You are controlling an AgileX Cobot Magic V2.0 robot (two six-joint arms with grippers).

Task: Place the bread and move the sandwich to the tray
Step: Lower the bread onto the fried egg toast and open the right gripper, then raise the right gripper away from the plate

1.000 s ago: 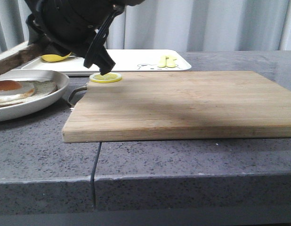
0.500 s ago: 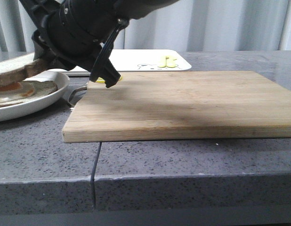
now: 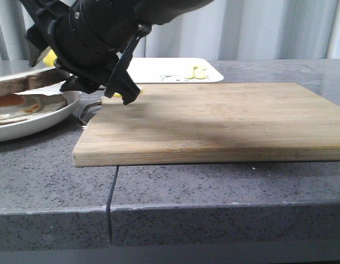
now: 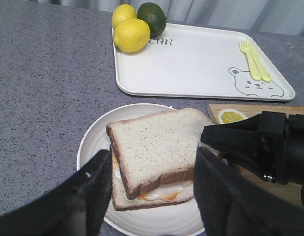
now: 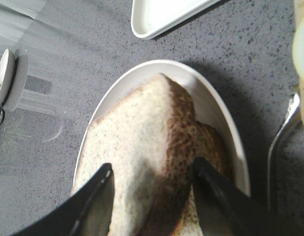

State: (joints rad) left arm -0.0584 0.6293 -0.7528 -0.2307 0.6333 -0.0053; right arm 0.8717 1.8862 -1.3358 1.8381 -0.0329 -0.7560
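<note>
The bread [image 4: 157, 142], a thick white slice with brown crust, lies tilted on the fried egg [image 4: 164, 194] and the lower slice on the round white plate [image 4: 93, 142]. My right gripper [image 5: 153, 167] is letting go of the bread [image 5: 132, 157] at the edge nearest the cutting board. In the front view the bread [image 3: 18, 82] is just over the egg [image 3: 7, 100]. My left gripper [image 4: 152, 155] is open and empty, hovering above the plate's near side. The white bear-print tray [image 4: 191, 59] lies behind the plate.
Two lemons [image 4: 131, 34] and a lime [image 4: 152, 17] sit at one tray corner. A yellow fork and spoon [image 4: 255, 61] lie by the bear print. The bamboo cutting board [image 3: 214, 115] with a metal handle [image 3: 88, 110] lies right of the plate, with a lemon slice [image 4: 232, 116] on its corner.
My right gripper has begun to let go of the bread over the plate. In the last half second the bread levelled out, and the egg shows beneath it again.
</note>
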